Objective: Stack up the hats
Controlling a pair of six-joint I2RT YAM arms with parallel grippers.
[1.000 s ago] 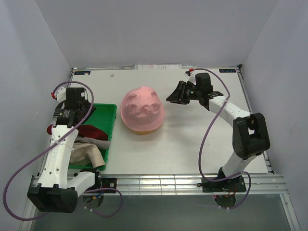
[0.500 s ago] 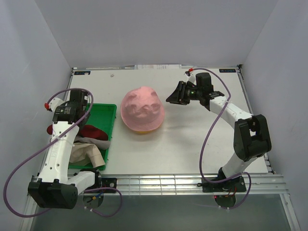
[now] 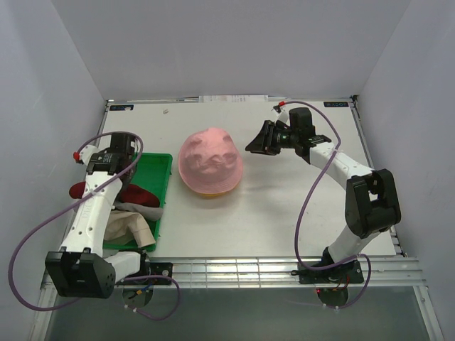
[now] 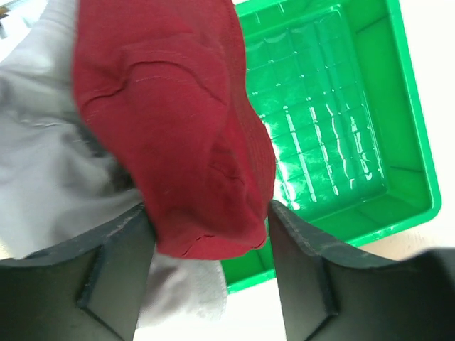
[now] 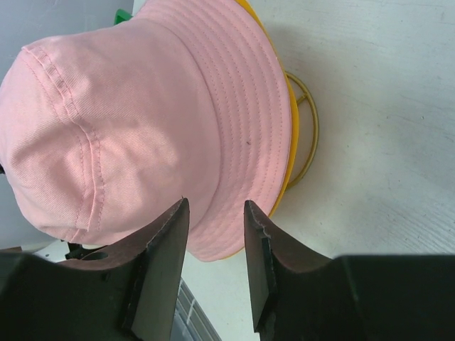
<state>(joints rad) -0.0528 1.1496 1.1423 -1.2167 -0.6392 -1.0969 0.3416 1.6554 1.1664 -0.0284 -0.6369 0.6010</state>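
Observation:
A pale pink hat (image 3: 210,160) sits on a yellow-orange hat (image 3: 207,193) at the table's middle; the yellow rim (image 5: 292,135) rings the pink hat (image 5: 142,121). My right gripper (image 3: 252,146) hovers just right of the stack, open (image 5: 217,245), with nothing between its fingers. On the left, a dark red hat (image 3: 136,193), a grey hat (image 3: 132,207) and a beige hat (image 3: 132,227) lie heaped on the green tray. My left gripper (image 3: 119,174) hangs over them, open (image 4: 210,280). The red hat's (image 4: 178,121) edge lies between its fingers, over the grey hat (image 4: 50,170).
The green tray (image 3: 158,162) lies by the left arm, its far half bare (image 4: 334,142). A gold wire frame (image 5: 311,131) shows under the stacked hats. White walls enclose the table on three sides.
My left gripper has opened wider, and its wrist has turned and shifted slightly toward the hats in the tray. The right arm and the pink hat have stayed still.

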